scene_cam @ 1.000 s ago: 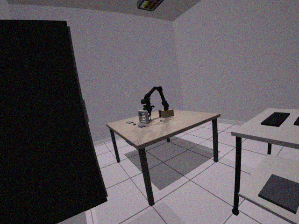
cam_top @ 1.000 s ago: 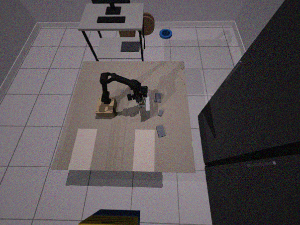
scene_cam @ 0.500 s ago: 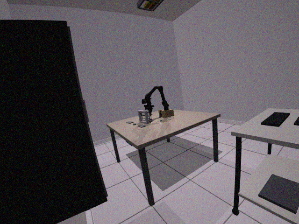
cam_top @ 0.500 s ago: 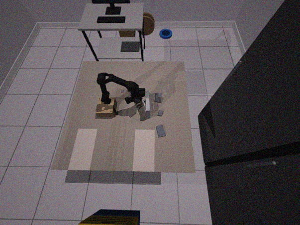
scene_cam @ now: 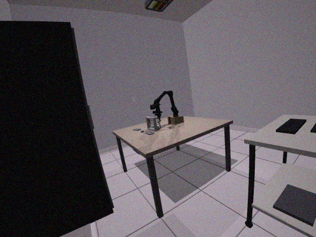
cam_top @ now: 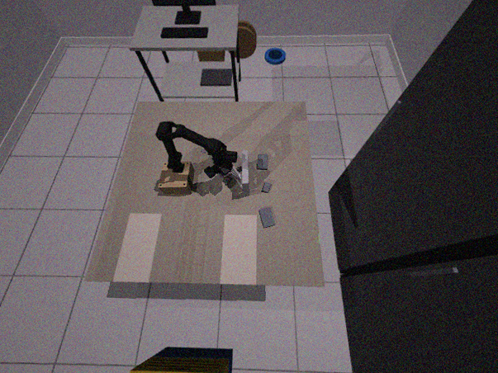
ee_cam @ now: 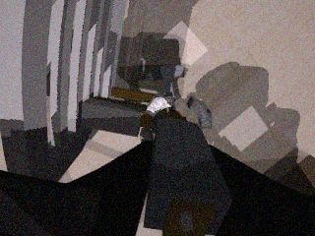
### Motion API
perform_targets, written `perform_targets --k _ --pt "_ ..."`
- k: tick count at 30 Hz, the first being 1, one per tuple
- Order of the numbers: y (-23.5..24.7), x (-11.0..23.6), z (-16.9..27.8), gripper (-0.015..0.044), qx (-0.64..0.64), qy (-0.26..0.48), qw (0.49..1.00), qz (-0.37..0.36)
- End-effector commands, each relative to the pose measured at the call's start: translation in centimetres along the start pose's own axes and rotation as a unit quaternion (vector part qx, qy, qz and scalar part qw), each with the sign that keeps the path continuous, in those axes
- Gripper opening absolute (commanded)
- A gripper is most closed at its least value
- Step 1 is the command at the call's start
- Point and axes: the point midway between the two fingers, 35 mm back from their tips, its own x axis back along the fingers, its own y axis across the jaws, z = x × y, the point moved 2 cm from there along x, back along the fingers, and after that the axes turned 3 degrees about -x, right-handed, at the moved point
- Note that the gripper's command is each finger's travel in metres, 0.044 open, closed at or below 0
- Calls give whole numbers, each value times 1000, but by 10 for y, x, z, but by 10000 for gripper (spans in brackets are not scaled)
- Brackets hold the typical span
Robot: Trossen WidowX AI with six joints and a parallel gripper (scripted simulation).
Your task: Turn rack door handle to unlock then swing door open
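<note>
The small pale rack (cam_top: 245,169) (scene_cam: 147,124) stands upright on the table (cam_top: 187,250) (scene_cam: 193,130). Its door (cam_top: 234,175) appears to stand out at an angle from the frame, partly open; I cannot read the exact angle. In the wrist view a small pale piece near the middle is at the tip of my dark grey gripper. My gripper (cam_top: 229,177) (scene_cam: 159,119) (ee_cam: 176,149) points down beside the rack and is shut on the handle. The handle's turn relative to the door is hard to tell. Pale upright slats (ee_cam: 76,69) stand close on the left in the wrist view.
Grey flat blocks (cam_top: 262,161) (cam_top: 266,187) (cam_top: 267,217) lie on the table beyond the rack. The arm's base sits by a wooden box (cam_top: 175,180) (scene_cam: 176,119). A large dark cabinet (cam_top: 416,175) (scene_cam: 43,114) stands off the table.
</note>
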Motion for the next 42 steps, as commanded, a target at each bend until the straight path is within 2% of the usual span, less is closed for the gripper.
perform_targets --k 1,42 --pt "-3 1 -2 21 37 -4 999 -6" --pt "-71 0 -51 21 322 -6 947 -1"
